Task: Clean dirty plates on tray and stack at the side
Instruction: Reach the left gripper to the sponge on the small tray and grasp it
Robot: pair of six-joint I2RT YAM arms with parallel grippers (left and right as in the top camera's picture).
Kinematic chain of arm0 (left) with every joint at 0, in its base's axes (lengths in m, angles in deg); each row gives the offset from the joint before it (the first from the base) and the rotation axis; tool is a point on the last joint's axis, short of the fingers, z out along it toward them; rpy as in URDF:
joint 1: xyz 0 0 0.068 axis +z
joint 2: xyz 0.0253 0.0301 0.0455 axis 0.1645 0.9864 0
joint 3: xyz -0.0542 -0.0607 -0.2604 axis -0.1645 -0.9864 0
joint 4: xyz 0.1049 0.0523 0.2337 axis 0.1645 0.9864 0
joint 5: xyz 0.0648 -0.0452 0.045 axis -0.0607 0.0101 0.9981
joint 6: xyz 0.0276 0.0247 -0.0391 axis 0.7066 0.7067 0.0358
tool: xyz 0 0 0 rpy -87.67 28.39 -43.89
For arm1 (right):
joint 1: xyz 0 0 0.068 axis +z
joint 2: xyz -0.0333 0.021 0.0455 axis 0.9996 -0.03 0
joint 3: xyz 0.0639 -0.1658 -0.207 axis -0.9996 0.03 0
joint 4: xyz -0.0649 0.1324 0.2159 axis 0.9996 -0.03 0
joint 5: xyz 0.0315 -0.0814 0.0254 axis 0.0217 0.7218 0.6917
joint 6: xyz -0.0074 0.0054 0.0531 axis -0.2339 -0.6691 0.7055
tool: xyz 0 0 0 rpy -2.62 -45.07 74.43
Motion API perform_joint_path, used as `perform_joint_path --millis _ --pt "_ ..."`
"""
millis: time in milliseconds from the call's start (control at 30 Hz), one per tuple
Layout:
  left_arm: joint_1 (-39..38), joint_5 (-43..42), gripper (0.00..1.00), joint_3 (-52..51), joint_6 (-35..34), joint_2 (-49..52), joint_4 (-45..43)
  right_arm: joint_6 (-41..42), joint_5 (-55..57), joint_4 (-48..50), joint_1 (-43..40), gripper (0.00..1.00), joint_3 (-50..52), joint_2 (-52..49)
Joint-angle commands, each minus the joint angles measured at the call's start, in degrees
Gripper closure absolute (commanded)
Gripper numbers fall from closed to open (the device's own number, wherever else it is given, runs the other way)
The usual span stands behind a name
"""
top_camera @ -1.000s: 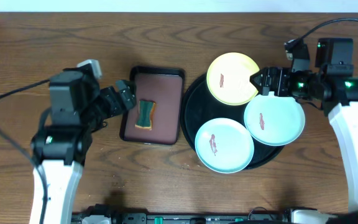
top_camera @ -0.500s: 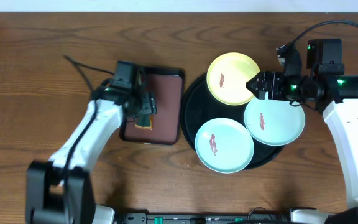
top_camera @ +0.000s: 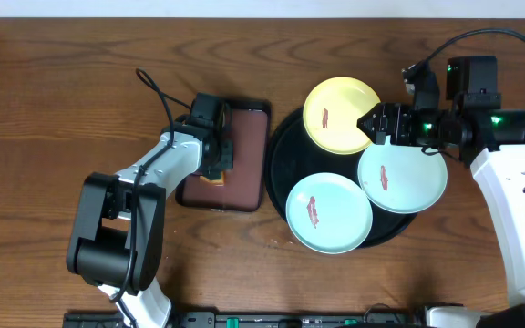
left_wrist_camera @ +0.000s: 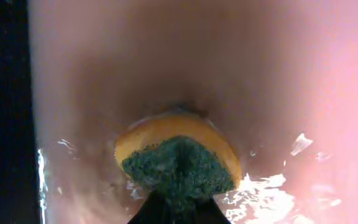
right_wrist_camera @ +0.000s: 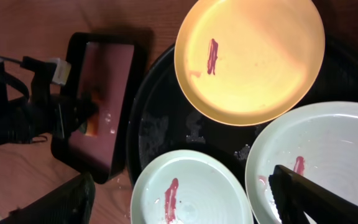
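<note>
Three plates lie on the round black tray: a pale yellow plate at the back, a mint-green plate in front and a second mint-green plate at the right. Each bears a red-brown smear. My right gripper hovers open over the gap between the yellow and the right mint plate; in the right wrist view its fingers straddle the front mint plate. My left gripper is down in the brown tray, shut on an orange sponge with a green scouring face.
The rectangular brown tray with a black rim sits just left of the black tray, its floor wet and glossy. Bare wooden table lies left of it and in front. The left arm's cable loops over the table behind the brown tray.
My left arm has swung right over the brown tray, dropped onto the sponge and shut on it. The right gripper has stayed almost still above the plates.
</note>
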Motion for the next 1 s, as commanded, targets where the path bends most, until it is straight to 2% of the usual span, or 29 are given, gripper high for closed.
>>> perform_joint_path --millis 0,33,67,100,133,200,300,400,600,667,700,767,800,833,967 --pt "-0.2 -1.2 0.93 0.6 0.8 -2.2 1.1 0.7 0.0 0.3 0.5 0.11 -1.2 0.3" --pt "-0.2 -1.2 0.92 0.6 0.8 -3.4 1.3 0.7 0.0 0.3 0.5 0.11 -1.2 0.3" --pt "-0.2 -1.4 0.83 0.6 0.8 -5.1 1.7 0.7 0.0 0.4 0.5 0.11 -1.2 0.3" --pt "-0.2 -1.4 0.50 0.6 0.7 -6.7 2.3 0.7 0.0 0.5 0.5 0.11 -1.2 0.3" --pt "-0.2 -1.4 0.25 0.6 0.3 -8.2 3.0 0.7 0.0 0.6 0.5 0.10 -1.2 0.3" --pt "-0.2 -1.4 0.24 0.6 0.3 -10.4 4.3 0.7 0.0 0.6 0.5 0.10 -1.2 0.3" --pt "-0.2 -1.4 0.24 0.5 0.3 -12.0 7.6 0.7 0.0 0.5 0.5 0.10 -1.2 0.3" --pt "-0.2 -1.4 0.30 -0.5 0.3 -11.6 10.4 0.7 0.0 0.6 0.5 0.10 -1.2 0.3" --pt "-0.2 -1.4 0.37 -4.9 -1.0 -8.0 8.5 0.7 0.0 0.7 0.5 0.10 -1.2 0.3" --pt "-0.2 -1.4 0.45 -5.5 -1.0 -6.3 6.8 0.7 0.0 1.0 0.5 0.09 -1.2 0.3" --pt "-0.2 -1.9 0.52 -5.5 -1.0 -5.5 6.3 0.7 0.0 1.1 0.5 0.10 -1.2 0.3" --pt "-0.2 -3.9 0.75 -5.5 -1.0 -4.5 5.6 0.9 0.0 1.3 0.5 0.09 -1.2 0.3" --pt "-0.2 -5.2 0.81 -5.5 -1.0 -4.1 5.2 0.9 0.0 1.3 0.5 0.10 -1.2 0.3" --pt "-0.2 -6.2 0.92 -5.5 -1.0 -4.0 5.1 0.9 0.0 1.3 0.5 0.10 -1.2 0.3" --pt "-0.2 -6.8 0.93 -3.9 -0.9 -4.9 6.8 1.3 0.0 1.2 0.5 0.09 -1.2 0.3"
